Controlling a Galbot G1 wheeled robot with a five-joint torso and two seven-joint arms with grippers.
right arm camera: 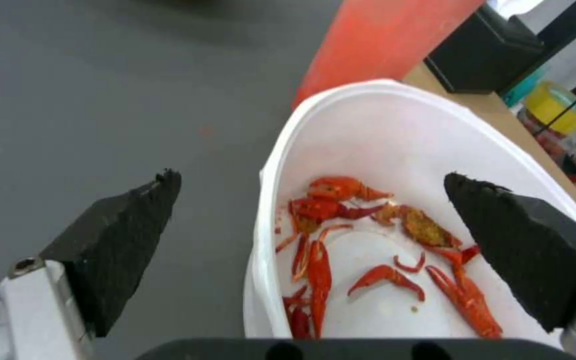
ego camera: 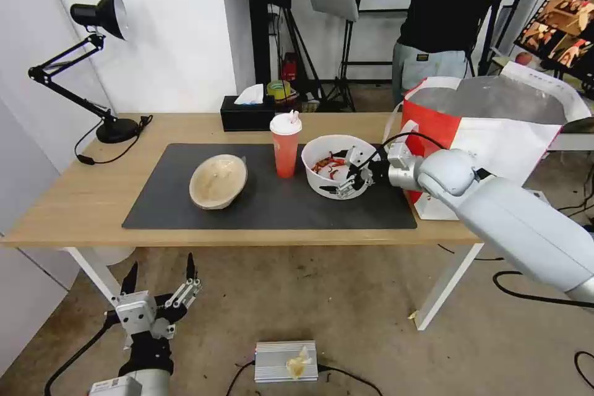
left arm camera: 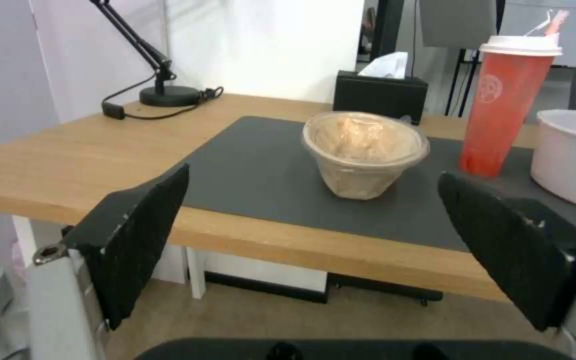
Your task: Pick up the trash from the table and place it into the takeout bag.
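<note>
From my head camera, the right gripper (ego camera: 351, 180) sits at the white bowl (ego camera: 328, 161), its fingers spread over the near right rim, one inside and one outside. Red scraps lie in the bowl. The red cup (ego camera: 285, 147) stands just left of it on the dark mat (ego camera: 272, 198), and the beige bowl (ego camera: 218, 181) stands upright farther left. The bag (ego camera: 495, 130) stands open at the tabletop's (ego camera: 86, 198) right end. My left gripper (ego camera: 159, 278) hangs in front of the tabletop edge, fingers apart.
</note>
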